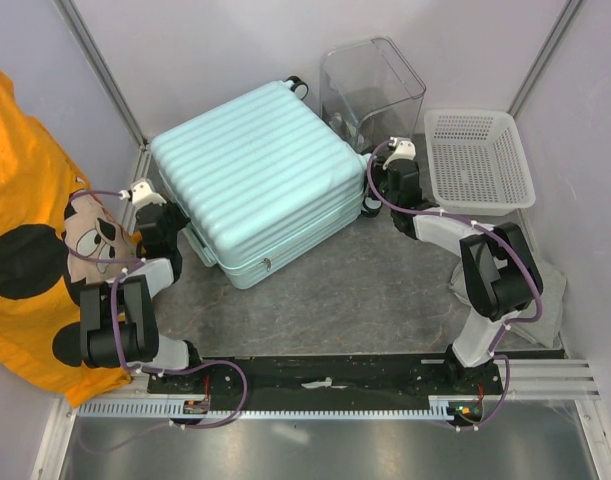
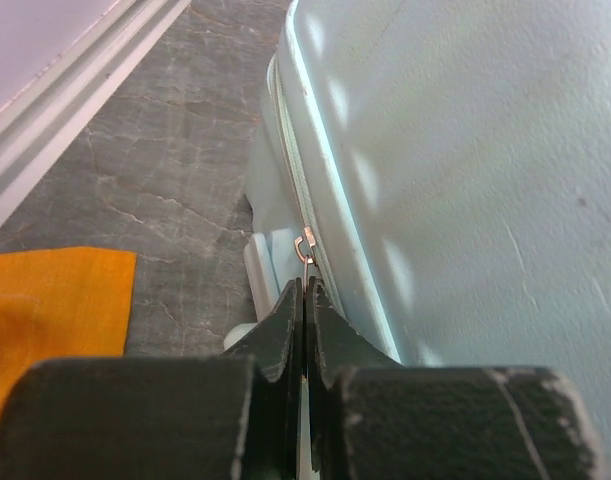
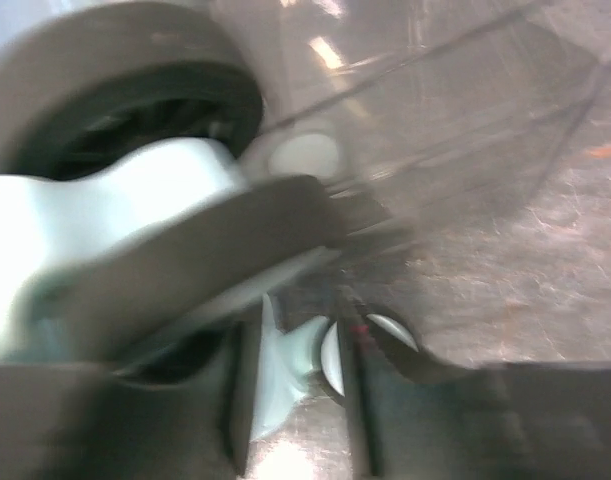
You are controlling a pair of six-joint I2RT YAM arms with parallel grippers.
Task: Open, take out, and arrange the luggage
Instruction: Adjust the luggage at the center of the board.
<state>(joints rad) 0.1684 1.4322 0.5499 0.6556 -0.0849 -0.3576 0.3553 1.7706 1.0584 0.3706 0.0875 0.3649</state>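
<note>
Sitting on the grey marbled table [image 1: 385, 285]: luggage [image 1: 255, 180]; left tool [image 2: 305, 288] pinched closed, right tool [image 3: 297, 345] parted.

My left gripper [image 1: 165, 222] at the left side of the closed luggage [image 1: 255, 180], which lies flat; my right gripper [image 1: 383, 188] at its right corner, near clear box [image 1: 377, 85] and basket [image 1: 480, 160].

Mint ribbed luggage [image 1: 255, 175]; white mesh basket [image 1: 480, 160]; orange/blk cloth [image 1: 25, 200].

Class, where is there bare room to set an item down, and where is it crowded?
Free: the grey tabletop between the luggage and the black base rail. Crowded: back right, clear box and basket beside the luggage; left, the orange shirt.
</note>
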